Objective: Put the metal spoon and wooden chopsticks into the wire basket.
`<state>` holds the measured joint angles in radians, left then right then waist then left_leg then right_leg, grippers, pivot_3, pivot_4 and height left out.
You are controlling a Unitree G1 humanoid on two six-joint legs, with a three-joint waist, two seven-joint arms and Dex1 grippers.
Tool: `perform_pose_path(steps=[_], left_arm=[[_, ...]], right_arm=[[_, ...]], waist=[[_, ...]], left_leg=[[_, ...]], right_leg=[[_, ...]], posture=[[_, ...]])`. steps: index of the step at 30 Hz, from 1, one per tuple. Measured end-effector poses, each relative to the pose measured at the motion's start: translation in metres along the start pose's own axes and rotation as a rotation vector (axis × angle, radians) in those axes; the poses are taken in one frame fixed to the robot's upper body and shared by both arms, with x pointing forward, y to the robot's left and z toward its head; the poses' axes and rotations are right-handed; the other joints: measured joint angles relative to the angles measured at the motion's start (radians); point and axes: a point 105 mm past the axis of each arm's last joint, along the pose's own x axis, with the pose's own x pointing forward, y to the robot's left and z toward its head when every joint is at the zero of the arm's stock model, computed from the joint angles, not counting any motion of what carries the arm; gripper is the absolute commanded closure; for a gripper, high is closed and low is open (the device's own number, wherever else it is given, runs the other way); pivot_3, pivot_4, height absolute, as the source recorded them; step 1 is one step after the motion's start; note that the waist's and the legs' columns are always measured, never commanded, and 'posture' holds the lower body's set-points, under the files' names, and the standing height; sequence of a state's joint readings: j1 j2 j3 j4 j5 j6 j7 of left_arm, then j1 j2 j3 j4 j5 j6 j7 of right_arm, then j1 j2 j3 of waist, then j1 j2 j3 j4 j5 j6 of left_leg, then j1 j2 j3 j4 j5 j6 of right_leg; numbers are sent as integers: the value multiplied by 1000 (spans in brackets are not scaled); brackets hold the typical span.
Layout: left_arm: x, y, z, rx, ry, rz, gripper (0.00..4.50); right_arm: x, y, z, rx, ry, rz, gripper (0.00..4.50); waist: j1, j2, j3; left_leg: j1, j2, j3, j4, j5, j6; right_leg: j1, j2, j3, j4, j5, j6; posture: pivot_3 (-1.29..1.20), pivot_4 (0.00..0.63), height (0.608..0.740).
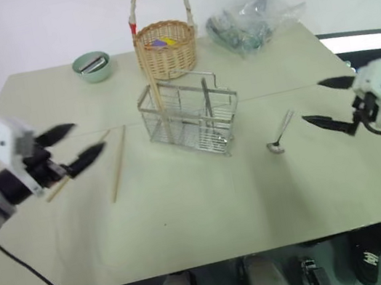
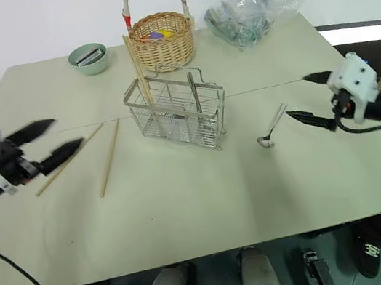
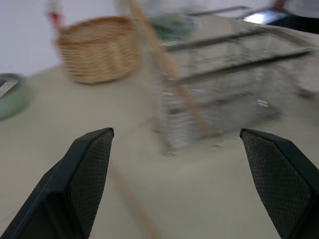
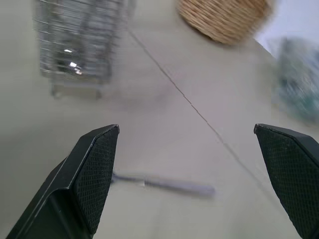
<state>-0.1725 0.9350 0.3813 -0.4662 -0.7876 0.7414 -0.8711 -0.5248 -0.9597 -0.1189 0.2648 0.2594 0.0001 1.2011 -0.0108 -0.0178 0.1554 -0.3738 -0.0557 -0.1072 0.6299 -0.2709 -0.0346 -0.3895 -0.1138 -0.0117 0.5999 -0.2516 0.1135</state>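
Observation:
The wire basket (image 1: pixel 190 117) stands mid-table, with wooden chopsticks (image 1: pixel 154 93) leaning upright in its left compartment. Two more chopsticks lie on the table to its left, one (image 1: pixel 118 164) in the open and one (image 1: pixel 59 186) partly behind my left gripper (image 1: pixel 88 137). That gripper hovers open and empty above the table's left side. The metal spoon (image 1: pixel 280 134) lies flat to the right of the basket, bowl toward me. My right gripper (image 1: pixel 312 102) is open and empty, raised just right of the spoon (image 4: pixel 164 184) and pointing toward it.
Behind the wire basket stands a round wicker basket (image 1: pixel 166 47) with a tall handle. A green bowl (image 1: pixel 92 66) sits at the back left and a clear plastic bag (image 1: pixel 247 25) at the back right. The table's front edge (image 1: pixel 198 267) runs close to me.

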Motion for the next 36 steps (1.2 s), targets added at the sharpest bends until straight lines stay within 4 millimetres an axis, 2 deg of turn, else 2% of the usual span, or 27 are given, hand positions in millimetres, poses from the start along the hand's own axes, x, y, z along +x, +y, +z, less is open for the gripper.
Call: perform_pose_path(steps=[4,8,11,14,21,29,32,33,35,36], left_arm=[[15,-28,1,25,41,-228,200],[28,-38,4,28,42,-349,200],[34,-39,4,30,41,-374,200],[36,-41,5,29,40,-390,200],[39,-50,4,10,43,-418,200],[41,-58,10,-18,18,-413,200],[40,-57,14,-15,0,-394,200],[40,-57,14,-15,-1,-387,0],[41,-55,14,-22,5,-374,0],[41,-55,14,-25,5,-369,0]], right_arm=[[26,3,12,-189,31,221,3],[54,18,-9,-400,173,466,3],[61,27,-30,-588,323,645,3],[61,29,-41,-728,413,761,3],[71,30,-54,-892,501,850,3],[96,20,-56,-1131,576,813,3],[104,20,-53,-1157,565,799,3],[105,21,-52,-1156,559,795,416],[107,23,-52,-1148,553,797,864],[108,24,-52,-1140,552,805,1446]], waist=[[-3,0,0],[-4,0,1],[-5,0,2],[-9,0,2],[-10,-1,2],[-12,-1,2],[-14,-3,1],[-16,-3,1],[-22,-4,0],[-26,-4,0]], left_leg=[[0,0,0,-1,0,0],[0,-1,0,-1,0,0],[0,-2,1,-1,1,-1],[0,-2,0,-2,3,-5],[1,-2,0,-1,6,-9],[2,-1,-2,0,7,-11],[2,0,-3,-1,7,-11],[2,0,-3,-1,7,-11],[2,0,-3,-1,7,-11],[2,0,-3,0,7,-11]], right_leg=[[0,2,0,-1,0,0],[0,1,0,-1,2,3],[-2,1,0,0,2,4],[-2,1,1,2,2,4],[-6,2,3,12,2,4],[-7,10,6,15,1,-2],[-7,11,6,15,2,-2],[-7,11,6,15,2,-2],[-6,11,6,15,2,-2],[-6,11,6,15,3,0]], posture=[[0,150,681],[0,150,681],[0,150,681],[0,150,681],[0,150,681],[0,150,681],[0,150,681],[0,150,681],[0,150,681],[0,150,681]])
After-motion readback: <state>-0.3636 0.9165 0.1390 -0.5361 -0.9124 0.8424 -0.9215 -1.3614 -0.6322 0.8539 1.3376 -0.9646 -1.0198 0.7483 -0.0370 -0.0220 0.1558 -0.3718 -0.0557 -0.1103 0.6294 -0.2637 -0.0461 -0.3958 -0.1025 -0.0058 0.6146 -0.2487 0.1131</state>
